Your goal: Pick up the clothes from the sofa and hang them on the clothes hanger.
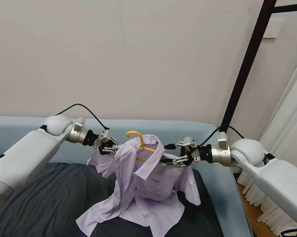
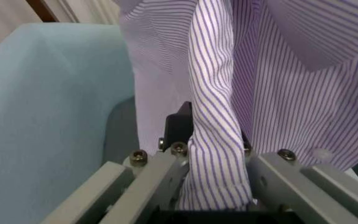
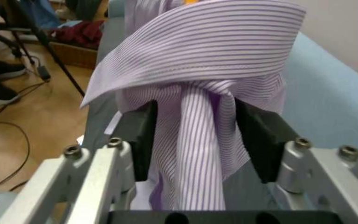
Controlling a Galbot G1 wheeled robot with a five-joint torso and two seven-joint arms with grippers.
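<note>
Head view: left pincer (image 1: 108,144) found clamped on one shoulder of the shirt (image 1: 148,192), right pincer (image 1: 180,157) closing on the opposite shoulder, the two pointing inward toward each other. Shirt noted slung between them, shoulder line running left to right across the robot's front, body and sleeves hanging down and trailing onto the dark cover (image 1: 45,192) of the sofa (image 1: 225,197). Yellow hanger (image 1: 135,134) observed already seated in the collar, hook upright just above the shoulder line, nearer the left pincer than the right. Black rack post (image 1: 244,64) recorded rising at the robot's right, well apart from the hook and nearer the right arm. Judged decisive for the coming move: the rack up and to the right of the hook, with the shirt's long axis crosswise to that path. Left wrist view: jaws confirmed narrow, pinching a vertical fold of striped cloth, remainder of the shirt rising directly ahead of the pincer, pale blue sofa back alongside. Right wrist view: jaws still fairly wide open and closing, a bunched fold lying between the pads (image 3: 143,135), collar rolled over just beyond the fingertips, floor visible off to one side. Risk judged: lower hem liable to drag on the cover during any lift, and hanger liable to slip from the collar if the shoulder line slackens.
</note>
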